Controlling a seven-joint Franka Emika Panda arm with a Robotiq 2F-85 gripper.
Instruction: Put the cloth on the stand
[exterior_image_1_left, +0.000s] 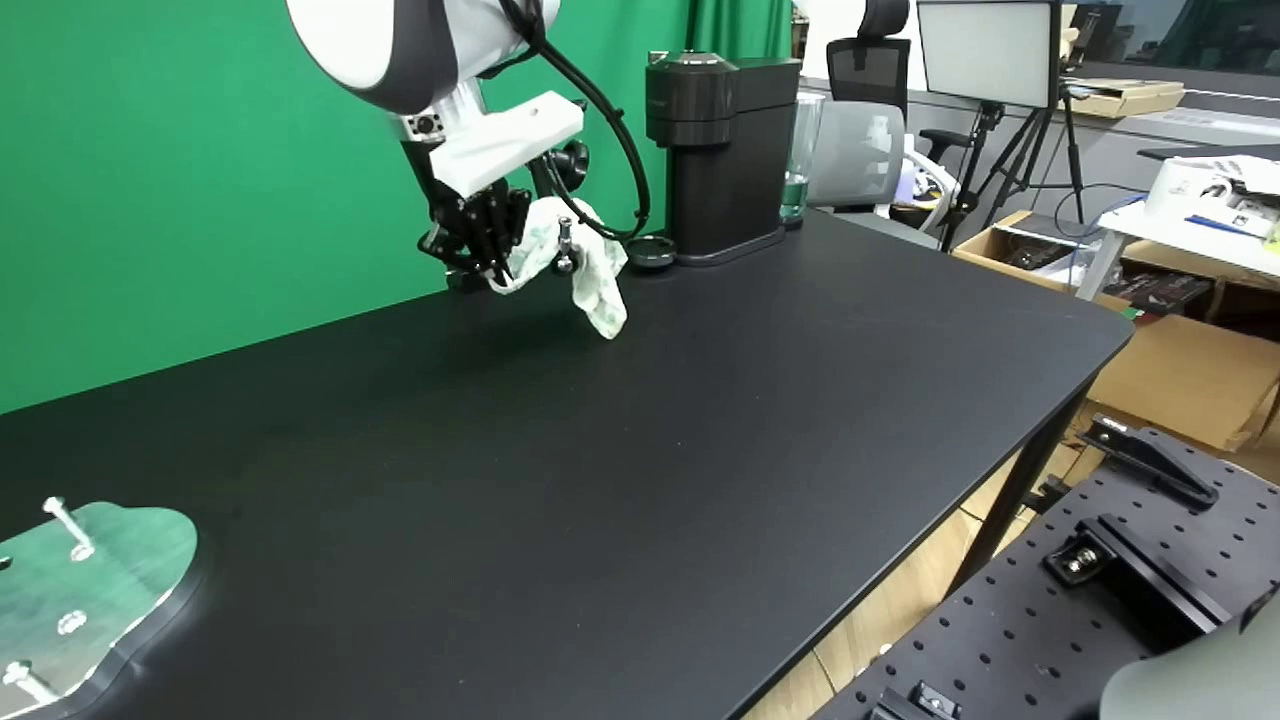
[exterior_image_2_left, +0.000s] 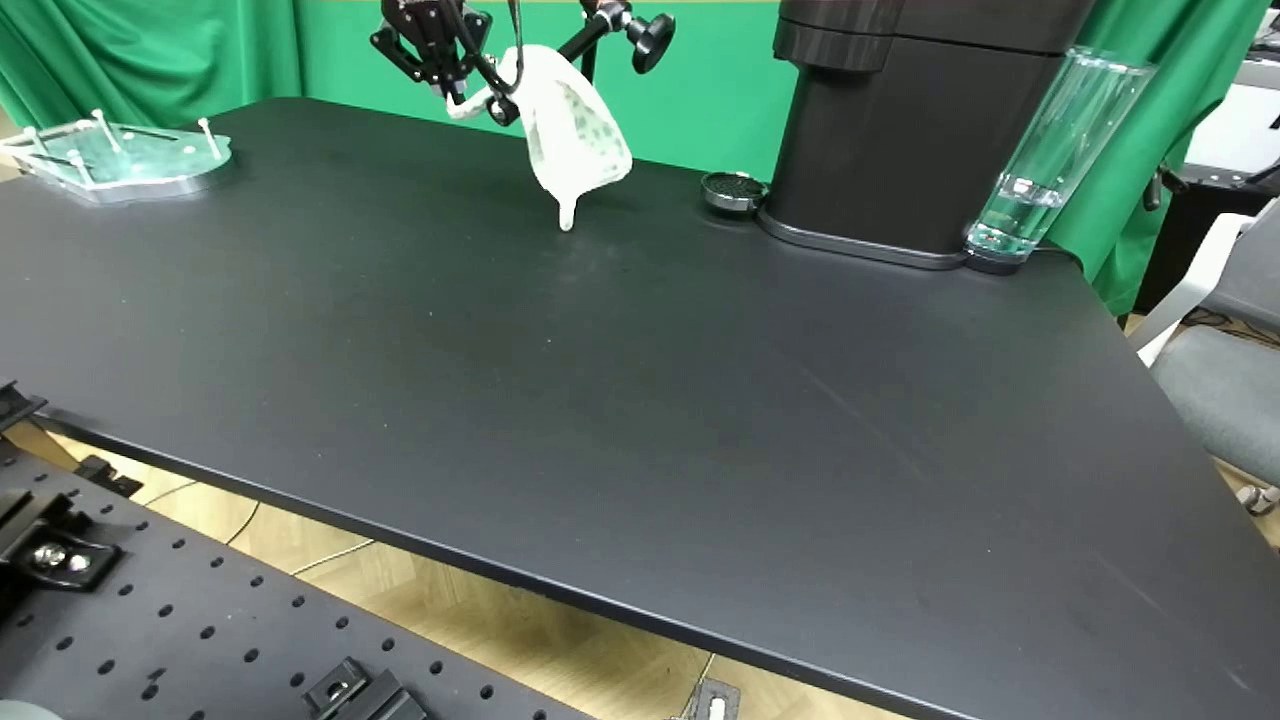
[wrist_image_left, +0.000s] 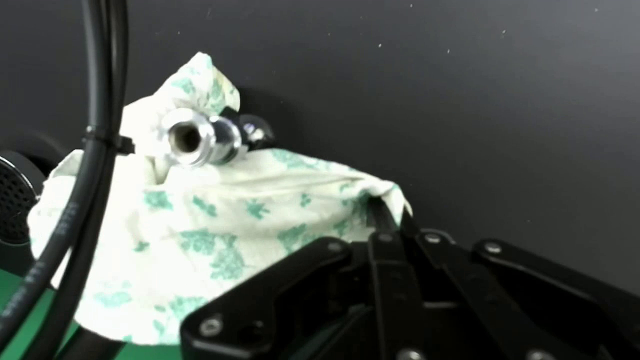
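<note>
The cloth is white with a green print; it shows in both exterior views (exterior_image_1_left: 598, 285) (exterior_image_2_left: 575, 125) and in the wrist view (wrist_image_left: 215, 240). My gripper (exterior_image_1_left: 497, 272) (exterior_image_2_left: 455, 90) (wrist_image_left: 392, 212) is shut on one corner of the cloth above the table. The stand is a black arm with knobs (exterior_image_2_left: 650, 42) at the table's back edge. Its metal end (exterior_image_1_left: 565, 240) (wrist_image_left: 187, 137) sticks out at the cloth. The cloth lies on both sides of this end and hangs down beyond it. Much of the stand's arm is hidden behind the cloth and robot.
A black coffee machine (exterior_image_1_left: 720, 150) (exterior_image_2_left: 920, 130) with a clear water tank (exterior_image_2_left: 1050, 160) stands right of the cloth. A small round metal-rimmed drip cup (exterior_image_1_left: 651, 252) (exterior_image_2_left: 735, 190) sits before it. A clear plate with white pegs (exterior_image_1_left: 120, 560) (exterior_image_2_left: 130, 155) lies elsewhere on the black table (exterior_image_1_left: 640, 450).
</note>
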